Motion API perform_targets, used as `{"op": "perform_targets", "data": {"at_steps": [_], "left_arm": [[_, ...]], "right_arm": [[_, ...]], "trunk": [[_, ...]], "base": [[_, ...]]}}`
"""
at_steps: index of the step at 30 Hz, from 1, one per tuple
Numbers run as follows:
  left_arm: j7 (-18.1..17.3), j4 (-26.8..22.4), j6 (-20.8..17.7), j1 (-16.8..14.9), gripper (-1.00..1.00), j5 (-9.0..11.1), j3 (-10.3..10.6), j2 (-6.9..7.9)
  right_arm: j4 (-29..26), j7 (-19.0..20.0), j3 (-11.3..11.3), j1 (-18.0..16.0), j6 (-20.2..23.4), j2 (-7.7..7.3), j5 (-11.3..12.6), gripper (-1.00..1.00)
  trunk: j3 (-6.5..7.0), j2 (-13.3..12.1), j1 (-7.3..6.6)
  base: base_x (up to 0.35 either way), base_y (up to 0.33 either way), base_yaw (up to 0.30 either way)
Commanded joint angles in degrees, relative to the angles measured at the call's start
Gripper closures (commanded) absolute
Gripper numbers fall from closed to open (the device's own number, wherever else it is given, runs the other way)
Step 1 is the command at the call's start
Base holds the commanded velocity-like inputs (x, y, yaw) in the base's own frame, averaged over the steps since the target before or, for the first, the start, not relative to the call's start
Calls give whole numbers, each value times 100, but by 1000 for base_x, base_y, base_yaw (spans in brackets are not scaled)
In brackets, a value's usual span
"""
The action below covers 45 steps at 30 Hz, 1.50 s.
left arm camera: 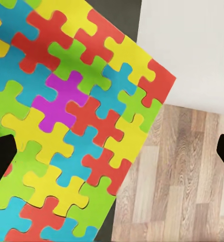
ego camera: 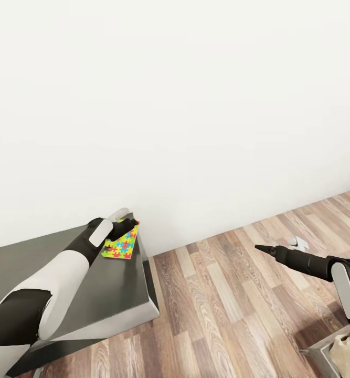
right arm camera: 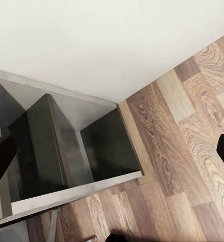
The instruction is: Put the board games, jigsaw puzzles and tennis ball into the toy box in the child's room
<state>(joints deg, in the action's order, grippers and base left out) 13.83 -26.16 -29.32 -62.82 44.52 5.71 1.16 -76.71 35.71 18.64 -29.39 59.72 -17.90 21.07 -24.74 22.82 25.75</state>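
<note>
Left gripper (ego camera: 127, 227) over jigsaw puzzle (ego camera: 121, 243) at counter (ego camera: 112, 294) corner, jaws apart, gripping nothing. Risk: thin sheet overhangs counter edge; nudge slides it to floor (ego camera: 222, 304). Right gripper (ego camera: 263, 248) off beyond counter, jaws apart.

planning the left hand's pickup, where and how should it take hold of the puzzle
Grip the puzzle by the corner and edge that jut past the table rim toward the floor. It is a thin flat sheet lying on the top, so only that overhang seems to let a finger get underneath. Come from the floor-side rim, where the left hand hovers, one finger above and one below.
</note>
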Motion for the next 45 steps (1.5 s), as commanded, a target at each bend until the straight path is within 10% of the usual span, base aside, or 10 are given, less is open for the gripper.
{"op": "perform_targets", "data": {"at_steps": [1, 32, 45], "left_arm": [[50, -12, -12, -2, -100, 62, 44, 7], [-23, -90, -14, 27, -100, 97, 18, 44], [-222, -843, -187, 330, -100, 118, -365, 402]], "right_arm": [[-2, 44, 8, -6, 28, 1, -35, -100], [-198, 44, 14, 8, 28, 9, -33, -100], [-258, 41, -21, 14, 28, 21, -36, -100]], "trunk": [[-9, 10, 3], [-9, 10, 3], [-9, 10, 3]], "base": [[0, 0, -62], [0, 0, -10], [0, 0, 0]]}}
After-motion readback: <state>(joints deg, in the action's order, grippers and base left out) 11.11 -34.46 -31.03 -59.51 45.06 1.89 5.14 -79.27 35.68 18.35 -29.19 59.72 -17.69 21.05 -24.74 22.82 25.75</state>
